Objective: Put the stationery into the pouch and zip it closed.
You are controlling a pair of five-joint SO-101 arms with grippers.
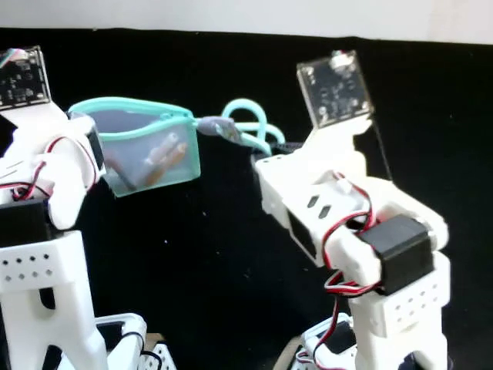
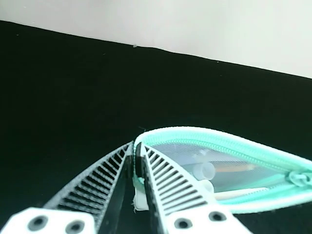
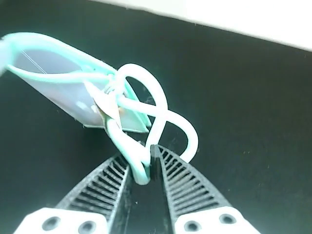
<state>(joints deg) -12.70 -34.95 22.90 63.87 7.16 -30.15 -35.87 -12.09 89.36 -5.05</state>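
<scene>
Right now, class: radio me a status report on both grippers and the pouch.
Left gripper shut on pouch end. Right gripper shut on pull cord. Stationery inside; zip state unclear. No obstruction seen.

Pouch (image 1: pixel 150 158): you see mint-green edging and zip around a clear, faintly bluish body with a fine mesh grain.
Cord (image 3: pixel 126 145): the same mint green, plain.
Stationery (image 1: pixel 166 154): through the pouch wall you can make out white and orange-tan pieces.
Left gripper (image 2: pixel 135 146): ribbed fingers, both dark grey.
Right gripper (image 3: pixel 141 156): dark ribbed fingers on white bases.
Table (image 1: pixel 231 254): plain black.
Arm shells (image 1: pixel 46 262): white, with black motors (image 1: pixel 400 250) and red, white and black wires (image 1: pixel 344 231).
</scene>
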